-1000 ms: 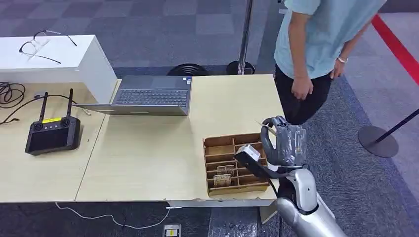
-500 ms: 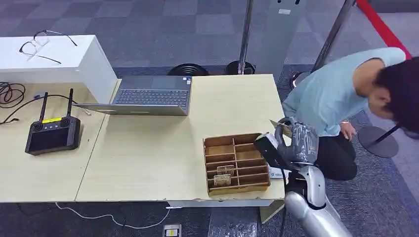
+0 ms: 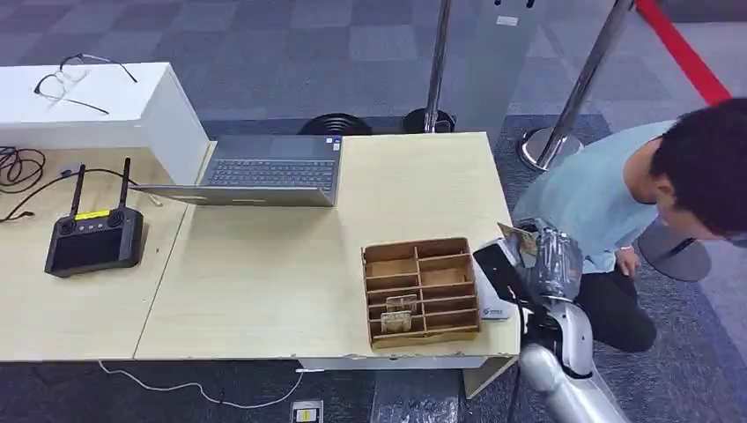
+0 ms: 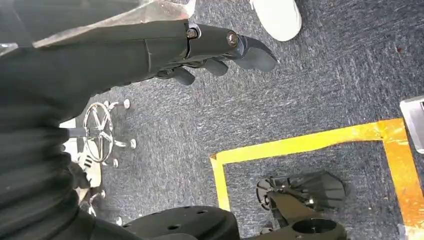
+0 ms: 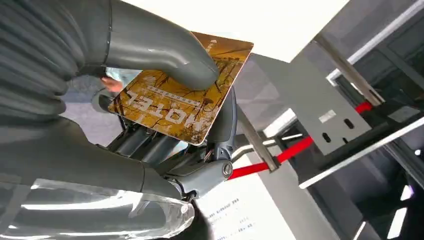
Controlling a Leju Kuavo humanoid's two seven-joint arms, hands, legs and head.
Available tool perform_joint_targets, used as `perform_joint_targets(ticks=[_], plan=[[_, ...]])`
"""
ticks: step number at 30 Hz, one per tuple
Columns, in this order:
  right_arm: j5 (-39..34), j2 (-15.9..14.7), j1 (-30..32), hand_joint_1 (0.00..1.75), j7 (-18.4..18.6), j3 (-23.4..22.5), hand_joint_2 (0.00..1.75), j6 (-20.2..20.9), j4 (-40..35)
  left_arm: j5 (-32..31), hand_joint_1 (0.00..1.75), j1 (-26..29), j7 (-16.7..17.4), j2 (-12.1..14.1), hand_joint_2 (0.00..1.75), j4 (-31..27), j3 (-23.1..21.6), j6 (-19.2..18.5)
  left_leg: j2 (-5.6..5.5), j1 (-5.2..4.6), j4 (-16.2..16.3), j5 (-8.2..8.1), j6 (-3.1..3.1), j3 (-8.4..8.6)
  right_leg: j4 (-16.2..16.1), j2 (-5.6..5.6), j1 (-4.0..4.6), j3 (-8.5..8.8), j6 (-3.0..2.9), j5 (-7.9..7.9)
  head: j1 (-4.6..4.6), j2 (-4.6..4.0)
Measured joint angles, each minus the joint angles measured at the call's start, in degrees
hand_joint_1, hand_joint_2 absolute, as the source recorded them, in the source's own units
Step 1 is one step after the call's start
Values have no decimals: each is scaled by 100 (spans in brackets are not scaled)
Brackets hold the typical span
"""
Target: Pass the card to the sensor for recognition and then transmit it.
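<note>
— What's down there by the left hand?

— Dark fingers open, gripping nothing, hanging over grey carpet. Past the fingertips there's a white shoe.

— And that yellow on the floor?

— Yellow tape, a strip that turns a corner at each end. Close to it sits a small black piece of hardware, though what it is I cannot tell.

— Anything shiny?

— A chrome chair base with castors, near the sleeve. A pale grey object pokes in at the picture's edge by the tape.
</note>
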Motion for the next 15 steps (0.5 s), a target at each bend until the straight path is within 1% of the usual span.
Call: perform_joint_targets(ticks=[15], plan=[[-243,83,176,175,-101,50,175,2,468,-7,0,-1,4,-2,175,0,0,20,0,0,0,0,0,0,0,0,0,0,0,0,0,0]])
